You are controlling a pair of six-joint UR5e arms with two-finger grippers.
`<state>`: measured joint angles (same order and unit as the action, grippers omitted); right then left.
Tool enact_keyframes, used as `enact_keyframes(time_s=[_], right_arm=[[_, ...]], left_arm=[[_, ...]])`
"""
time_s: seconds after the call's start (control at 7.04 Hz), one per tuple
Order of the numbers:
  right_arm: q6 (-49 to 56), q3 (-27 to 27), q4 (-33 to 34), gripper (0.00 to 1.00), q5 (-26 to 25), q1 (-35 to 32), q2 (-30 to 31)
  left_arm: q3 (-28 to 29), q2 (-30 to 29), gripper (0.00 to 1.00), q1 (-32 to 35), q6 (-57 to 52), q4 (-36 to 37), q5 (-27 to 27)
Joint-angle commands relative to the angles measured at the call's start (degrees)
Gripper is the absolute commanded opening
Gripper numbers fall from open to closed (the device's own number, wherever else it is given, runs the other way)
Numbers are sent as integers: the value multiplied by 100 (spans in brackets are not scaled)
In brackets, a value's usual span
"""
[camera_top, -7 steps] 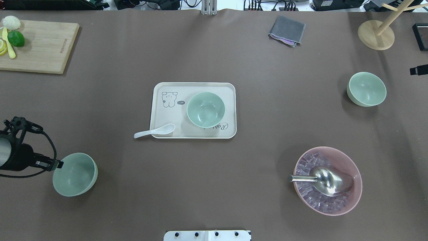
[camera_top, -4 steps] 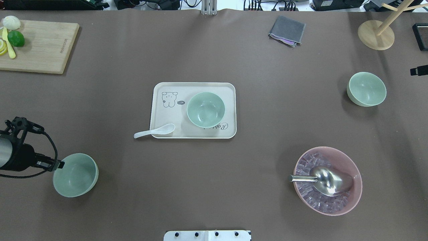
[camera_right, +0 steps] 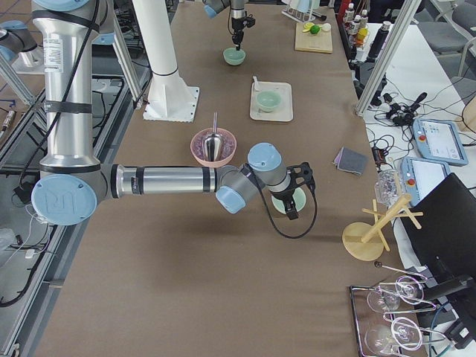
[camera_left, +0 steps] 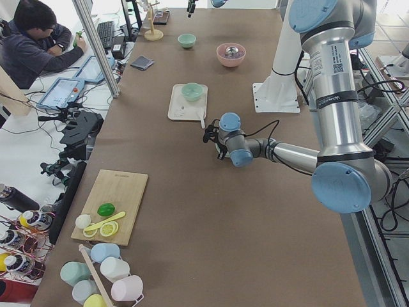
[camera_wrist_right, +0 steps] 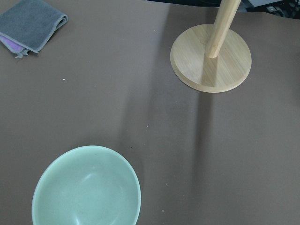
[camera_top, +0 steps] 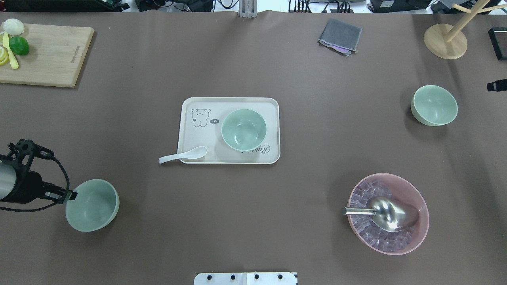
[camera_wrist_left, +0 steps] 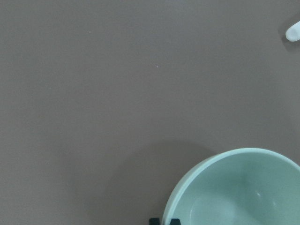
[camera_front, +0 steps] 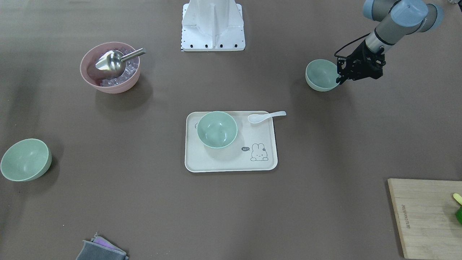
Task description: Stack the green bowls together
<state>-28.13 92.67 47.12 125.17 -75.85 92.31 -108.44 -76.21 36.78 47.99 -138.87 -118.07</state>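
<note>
One tray (camera_top: pixel 190 136) printed "hi" and "Rab…", well apart from left gripper (camera_top: pixel 71 195), holds second green bowl (camera_top: pixel 243 130). Left gripper pinches first green bowl (camera_top: pixel 93 206) by rim, jaws narrow. Third green bowl (camera_top: pixel 434 105) near right gripper (camera_right: pixel 290 211), jaws wide open.

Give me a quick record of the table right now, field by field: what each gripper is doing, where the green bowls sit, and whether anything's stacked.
left gripper: shut on the near bowl at its rim
right gripper: near the far bowl; wide open
tray bowl: upright on the tray, white spoon across the tray's edge
stacked: none yet, three bowls apart
also: pink bowl with metal scoop
</note>
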Motion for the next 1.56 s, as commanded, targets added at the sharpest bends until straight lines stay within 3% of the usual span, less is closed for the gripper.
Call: enact_keyframes(time_s=[0.0,0.43,0.57,0.85,1.14,1.28,1.42], right_arm=[[0,14,8,100,24,0,41],[9,14,8,100,25,0,120],[18,-21,34,100,-28,0,173],[18,-13,17,100,-19,0,235],[18,-13,8,100,-19,9,244],[18,-4,8,100,-19,18,244],[18,-12,8,100,-37,18,244]], left_arm=[[-28,1,0,4,-9,-9,3],[-345,-77,0,301,26,52,-339],[-371,-191,0,347,35,453,-348],[-467,-1512,0,557,61,2266,-393],[-520,-3259,0,567,123,4689,-340],[-407,-4043,0,532,541,5468,-331],[-128,-4442,0,506,997,5502,-340]])
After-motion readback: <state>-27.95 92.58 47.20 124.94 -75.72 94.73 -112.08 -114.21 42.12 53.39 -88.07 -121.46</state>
